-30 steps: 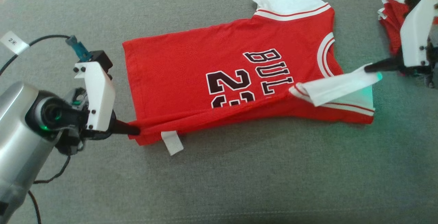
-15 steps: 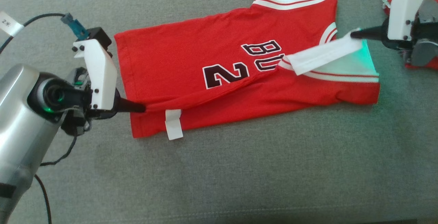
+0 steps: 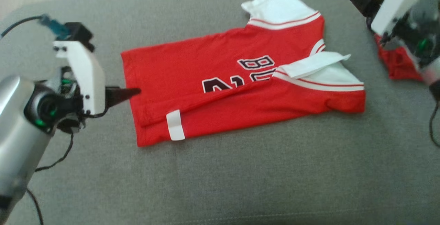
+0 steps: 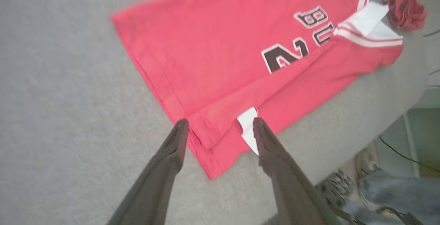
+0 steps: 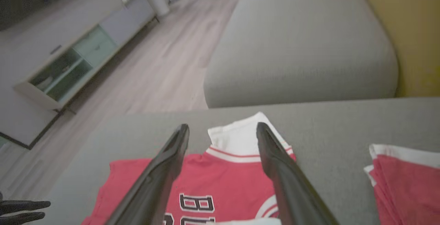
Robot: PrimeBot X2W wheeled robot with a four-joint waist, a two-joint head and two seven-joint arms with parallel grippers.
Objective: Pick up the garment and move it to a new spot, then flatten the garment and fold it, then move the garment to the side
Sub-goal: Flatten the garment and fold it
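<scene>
Red jersey (image 3: pixel 213 67) flat on the grey sofa cushion (image 3: pixel 240 183), toward its far edge, near long side folded over the black number, one white sleeve on top. Left gripper (image 4: pixel 220 121) spread wide at the hem, clasping nothing. Right gripper (image 5: pixel 223 125) likewise wide apart and empty, raised over the far right corner, near another red garment (image 3: pixel 395 67).

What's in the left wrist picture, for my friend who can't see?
A red jersey with black lettering lies partly folded on a grey couch. The open left tool points at its near corner, beside a white tag.
</scene>
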